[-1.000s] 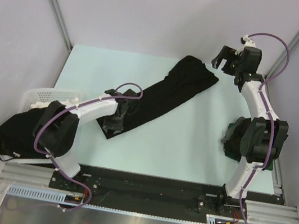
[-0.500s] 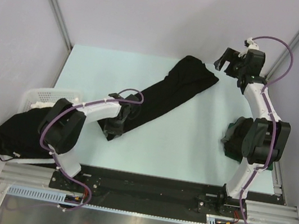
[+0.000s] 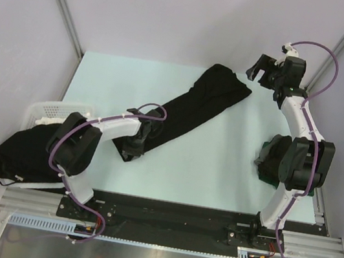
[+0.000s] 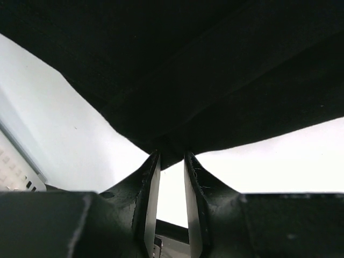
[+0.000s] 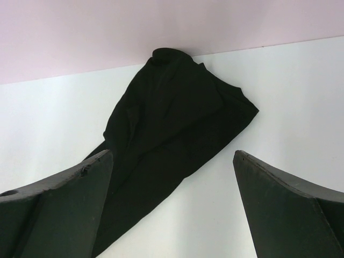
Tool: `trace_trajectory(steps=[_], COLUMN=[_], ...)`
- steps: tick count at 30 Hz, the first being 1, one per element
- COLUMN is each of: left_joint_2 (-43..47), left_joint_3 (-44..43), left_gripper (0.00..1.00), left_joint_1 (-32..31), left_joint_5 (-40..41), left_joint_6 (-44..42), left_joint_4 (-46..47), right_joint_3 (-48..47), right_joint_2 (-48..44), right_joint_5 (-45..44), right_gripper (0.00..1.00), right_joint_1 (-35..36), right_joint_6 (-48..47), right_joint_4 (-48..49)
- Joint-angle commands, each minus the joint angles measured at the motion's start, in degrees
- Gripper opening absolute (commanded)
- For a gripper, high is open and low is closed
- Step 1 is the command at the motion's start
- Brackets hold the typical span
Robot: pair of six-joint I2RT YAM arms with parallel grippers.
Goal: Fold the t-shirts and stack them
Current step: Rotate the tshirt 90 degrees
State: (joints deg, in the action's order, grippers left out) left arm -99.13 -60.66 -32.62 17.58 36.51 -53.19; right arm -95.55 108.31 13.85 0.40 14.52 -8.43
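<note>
A black t-shirt lies in a long crumpled strip slanting across the table, from the far middle down to the near left. My left gripper is low over its near end. In the left wrist view the t-shirt fills the top, and my left gripper has its narrow jaws still slightly open around a corner of the hem. My right gripper hovers high beyond the shirt's far end, wide open and holding nothing. In the right wrist view the t-shirt lies below my right gripper.
A white slotted basket stands at the table's left edge with a heap of black cloth spilling from it. A dark folded cloth lies by the right arm's elbow. Grey walls close the table's far side.
My left gripper has come down a little at the shirt's near end and its jaws have narrowed onto the cloth. The right gripper shifted slightly right, then held still.
</note>
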Motion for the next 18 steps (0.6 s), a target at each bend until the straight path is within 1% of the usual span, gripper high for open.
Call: trace_trajectory(steps=[1, 4, 5, 7, 8, 10, 18], left_joint_2=[-0.5, -0.5, -0.4, 0.1, 0.4, 0.8, 1.2], left_joint_3=[0.2, 0.7, 0.7, 0.8, 0.7, 0.4, -2.9], left_gripper=[0.28, 0.24, 0.22, 0.14, 0.05, 0.0, 0.0], left_joint_1=[-0.4, -0.4, -0.4, -0.4, -0.4, -0.4, -1.5], left_joint_5=[-0.5, -0.9, -1.0, -1.1, -1.3, -1.6, -4.0], left_joint_6=[0.2, 0.3, 0.3, 0.5, 0.5, 0.2, -0.7], left_joint_4=[1.2, 1.5, 1.7, 1.7, 1.8, 1.8, 0.1], right_joint_3=[-0.1, -0.2, -0.2, -0.1, 0.0, 0.2, -0.3], right_joint_2=[-3.4, -3.4, -3.4, -3.5, -3.5, -3.5, -3.2], right_joint_5=[0.4, 0.3, 0.3, 0.2, 0.2, 0.2, 0.4], right_gripper=[1.0, 1.0, 1.0, 1.0, 1.0, 1.0, 1.0], right_joint_1=[0.0, 0.0, 0.0, -0.1, -0.1, 0.0, 0.0], right_joint_6=[-0.1, -0.3, -0.5, -0.7, -0.7, -0.7, -0.5], right_joint_4=[2.1, 2.0, 1.9, 1.9, 1.8, 2.0, 2.2])
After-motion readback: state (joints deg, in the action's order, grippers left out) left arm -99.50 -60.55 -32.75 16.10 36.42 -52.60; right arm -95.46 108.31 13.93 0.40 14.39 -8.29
